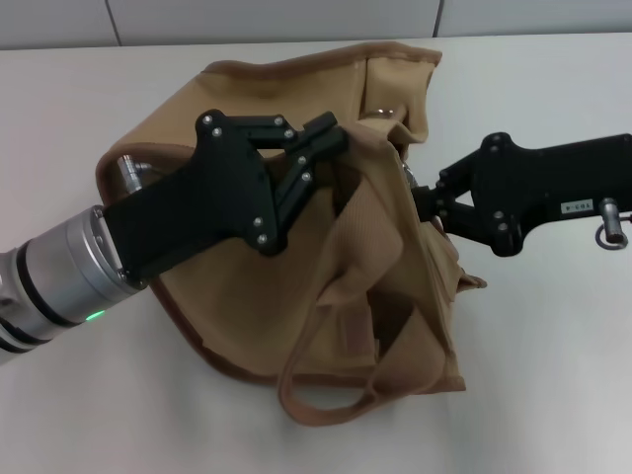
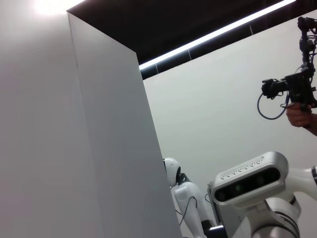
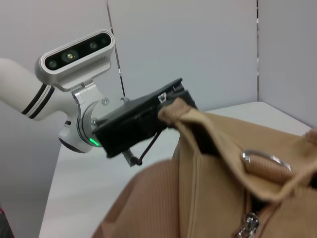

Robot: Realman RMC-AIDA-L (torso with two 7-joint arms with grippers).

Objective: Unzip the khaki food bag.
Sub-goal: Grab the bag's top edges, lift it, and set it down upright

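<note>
The khaki food bag (image 1: 395, 296) lies slumped on the white table, tan canvas with brown piping and a webbing handle (image 1: 326, 395) looped toward the front. My left gripper (image 1: 329, 141) reaches in from the left and is shut on a raised fold of the bag's top edge; the right wrist view shows the left gripper (image 3: 166, 101) pinching that fold. From the right, my right gripper (image 1: 419, 200) has its fingers drawn together against the bag's side at the zipper line. A silver zipper pull (image 3: 246, 226) and a metal ring (image 3: 261, 159) show in the right wrist view.
The white table (image 1: 553, 375) spreads around the bag, with a grey wall along the far edge. The left wrist view points up at a white panel (image 2: 74, 148), another white robot (image 2: 181, 191) and a hand-held camera rig (image 2: 292, 89).
</note>
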